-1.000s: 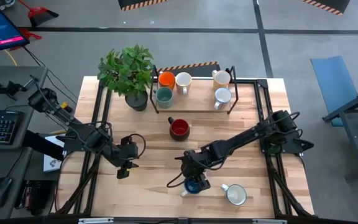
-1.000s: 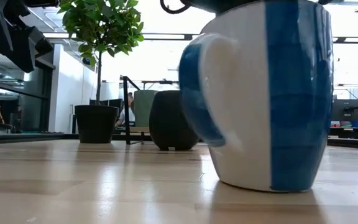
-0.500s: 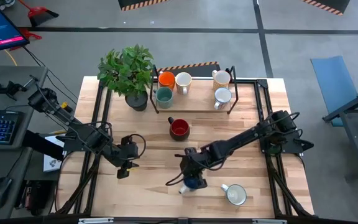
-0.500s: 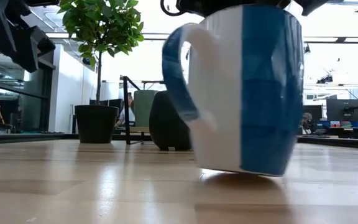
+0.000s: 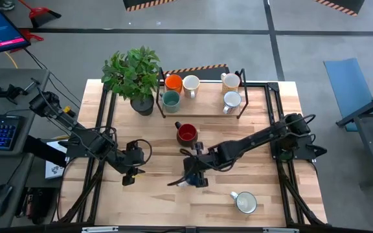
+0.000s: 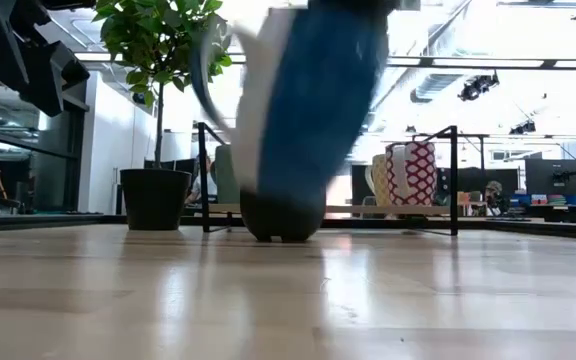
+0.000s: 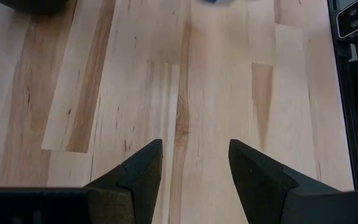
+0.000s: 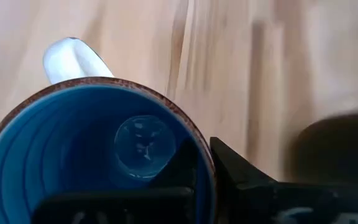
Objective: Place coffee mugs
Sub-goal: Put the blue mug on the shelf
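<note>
A blue and white mug [image 6: 298, 110] hangs tilted above the table's near middle, with my right gripper [image 5: 196, 176] shut on its wall. Its white handle [image 8: 73, 59] points away from the fingers. A red mug [image 5: 186, 134] stands on the table just beyond it, and a white mug [image 5: 245, 202] stands near the front edge. Orange [image 5: 173, 82], teal [image 5: 171, 99] and several pale mugs [image 5: 231, 99] sit on the rack [image 5: 203, 115] at the back. My left gripper [image 5: 129, 175] hovers open over bare wood at the left, nothing between its fingers [image 7: 135, 174]. My right gripper pinches the mug's wall at the rim [image 8: 201, 155], on the side away from the handle, with one finger inside the mug and one outside. The fingers slant down from above. The mug is lifted clear of the table and tilted.
A potted plant [image 5: 135, 74] stands at the back left beside the rack. Black frame rails [image 5: 102, 123] run along the table's left and right sides. Bare wood [image 5: 160, 200] lies between the two grippers and along the near edge.
My right gripper has shut on the blue mug's wall, then risen and drifted toward the table's left and far side. The mug, which stood upright on the table, is now lifted clear and tipped.
</note>
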Tool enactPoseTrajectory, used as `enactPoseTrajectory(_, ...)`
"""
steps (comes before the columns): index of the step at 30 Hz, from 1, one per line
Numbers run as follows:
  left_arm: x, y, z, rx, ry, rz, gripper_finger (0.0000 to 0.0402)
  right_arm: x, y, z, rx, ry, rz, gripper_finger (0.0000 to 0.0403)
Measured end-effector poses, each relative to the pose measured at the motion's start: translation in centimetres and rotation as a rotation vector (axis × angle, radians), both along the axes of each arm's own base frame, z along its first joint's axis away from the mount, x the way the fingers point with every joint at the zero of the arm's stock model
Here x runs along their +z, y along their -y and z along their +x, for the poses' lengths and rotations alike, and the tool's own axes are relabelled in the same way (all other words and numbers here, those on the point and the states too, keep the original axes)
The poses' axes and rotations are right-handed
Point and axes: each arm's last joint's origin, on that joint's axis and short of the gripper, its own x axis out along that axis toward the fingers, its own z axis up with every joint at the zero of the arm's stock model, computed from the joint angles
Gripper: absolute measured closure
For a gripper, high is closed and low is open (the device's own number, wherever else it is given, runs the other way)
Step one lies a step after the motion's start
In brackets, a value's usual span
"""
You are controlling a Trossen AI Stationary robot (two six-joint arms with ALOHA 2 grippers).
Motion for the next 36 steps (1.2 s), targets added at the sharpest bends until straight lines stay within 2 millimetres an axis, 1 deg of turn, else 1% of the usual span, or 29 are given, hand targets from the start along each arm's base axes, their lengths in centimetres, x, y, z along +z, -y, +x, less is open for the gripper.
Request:
enactPoseTrajectory(4,0.0,0.0,0.0,0.0,0.001,-0.001,0.0229,4.0,0.1,0.0,0.036,-0.027,-0.088,0.0402)
enactPoseTrajectory(8,0.0,0.0,0.0,0.0,0.002,0.0,0.0229,8.2,1.3,-0.4,-0.009,-0.05,-0.203,0.0402)
enactPoseTrajectory(13,0.0,0.0,0.0,-0.002,0.002,0.002,0.0229,12.7,4.1,-1.3,-0.118,-0.07,-0.327,0.0403)
enactPoseTrajectory(15,0.0,0.0,0.0,0.001,0.005,0.005,0.0229,14.2,5.6,-1.6,-0.148,-0.077,-0.347,0.0403)
enactPoseTrajectory(17,0.0,0.0,0.0,0.004,0.008,0.008,0.0229,15.1,7.3,-1.7,-0.163,-0.094,-0.35,0.0403)
enactPoseTrajectory(21,0.0,-0.1,0.1,0.013,0.015,0.018,0.0229,16.1,11.3,-1.7,-0.189,-0.113,-0.324,0.0403)
enactPoseTrajectory(24,0.0,-0.1,0.1,0.014,0.016,0.019,0.0229,16.2,14.4,-1.8,-0.186,-0.145,-0.303,0.0403)
enactPoseTrajectory(28,0.0,-0.1,0.1,0.014,0.016,0.019,0.0229,15.9,18.3,-2.2,-0.197,-0.188,-0.294,0.0403)
enactPoseTrajectory(31,0.1,-0.1,0.1,0.013,0.022,0.028,0.0229,15.5,21.0,-2.3,-0.217,-0.185,-0.277,0.0403)
enactPoseTrajectory(36,0.1,-0.1,0.1,0.028,0.035,0.043,0.0229,14.4,24.7,-2.6,-0.243,-0.176,-0.233,0.0403)
